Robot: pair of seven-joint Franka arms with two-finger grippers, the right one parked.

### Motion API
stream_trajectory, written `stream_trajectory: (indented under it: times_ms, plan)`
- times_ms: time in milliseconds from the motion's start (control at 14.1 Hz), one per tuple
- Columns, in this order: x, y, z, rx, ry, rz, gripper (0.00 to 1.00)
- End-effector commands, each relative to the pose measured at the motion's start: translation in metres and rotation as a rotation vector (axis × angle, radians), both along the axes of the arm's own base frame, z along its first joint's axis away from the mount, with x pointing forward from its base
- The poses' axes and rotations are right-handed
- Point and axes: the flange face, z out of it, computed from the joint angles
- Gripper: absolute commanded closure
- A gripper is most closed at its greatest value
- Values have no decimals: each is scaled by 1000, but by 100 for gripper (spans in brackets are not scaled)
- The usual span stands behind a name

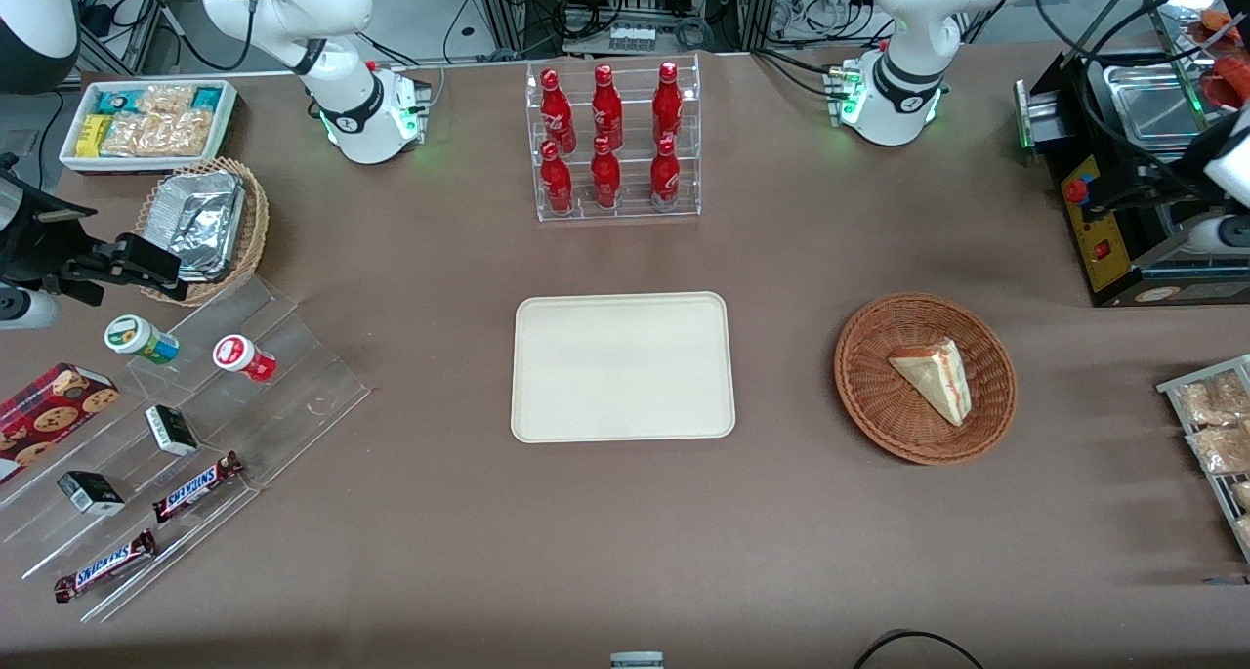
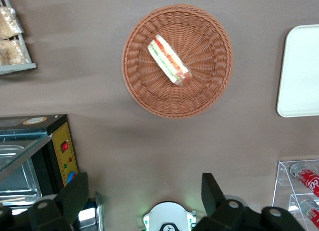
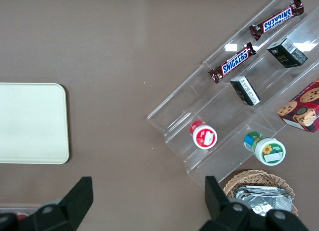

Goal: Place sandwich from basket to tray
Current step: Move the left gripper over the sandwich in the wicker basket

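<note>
One sandwich (image 2: 169,59) is lying in the basket (image 2: 209,86), beside the tray (image 2: 301,71). Gripper (image 2: 144,196) is hovering high above, spread wide, holding nothing. Soft, light, squashable; likely needs gentle pinching across the flat bread faces.

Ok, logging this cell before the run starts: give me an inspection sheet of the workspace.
Surface: brown table.
Job's things: sandwich lies in the basket; tray bare.
Clutter: bottle rack, snack steps, foil basket.
Grippers: gripper open, high above the table, holding nothing.
Cables: black loop at table edge.
Surroundings: black machine at the working arm's end.
</note>
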Motion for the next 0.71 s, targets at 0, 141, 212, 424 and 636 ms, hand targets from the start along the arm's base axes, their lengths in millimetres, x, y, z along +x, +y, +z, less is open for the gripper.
stream_trajectory:
  times_ms: [0,141,212,424,636]
  plan:
    - [1,-3,1,1,14,-11,0]
    - [12,-1,-22,30,40,-10,0]
    - [22,2,-38,52,45,5,0]
    - [36,3,-108,80,10,116,0]
    - [33,1,-193,81,-79,240,0]
